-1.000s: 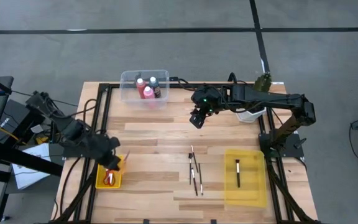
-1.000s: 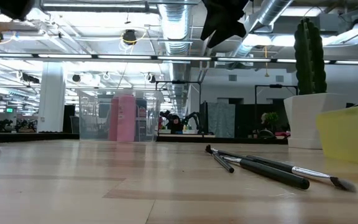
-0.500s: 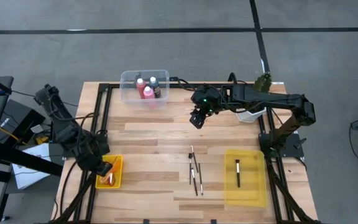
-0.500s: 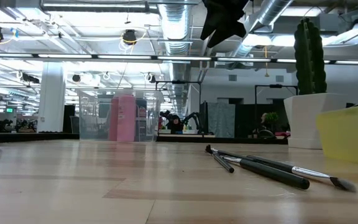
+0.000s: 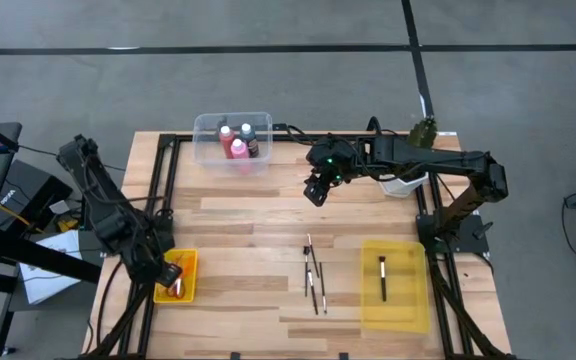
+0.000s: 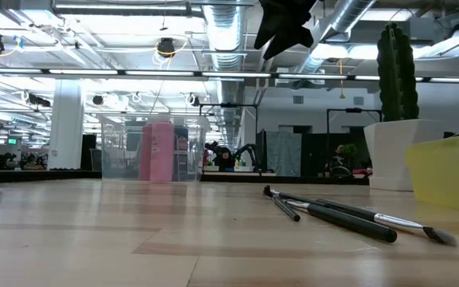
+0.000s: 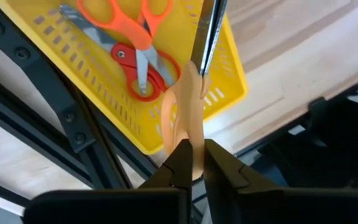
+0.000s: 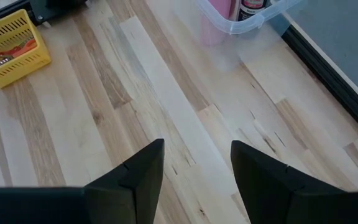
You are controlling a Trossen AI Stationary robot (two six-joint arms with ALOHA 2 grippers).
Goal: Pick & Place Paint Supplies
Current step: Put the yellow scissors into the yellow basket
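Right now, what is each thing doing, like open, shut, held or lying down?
Left gripper: jaws shut on pale-handled scissors, over yellow basket.
Right gripper: jaws open, empty, above the table.
Orange-handled scissors: lying in that basket.
Paint bottles: standing upright in clear bin.
Loose brushes: lying flat on the table.
One brush: lying in yellow tray.

Grey floor [image 5: 268, 80] crossed by dark tape lines at 12 o'clock; silver ceiling ducts [image 6: 225, 32], strip lights overhead.
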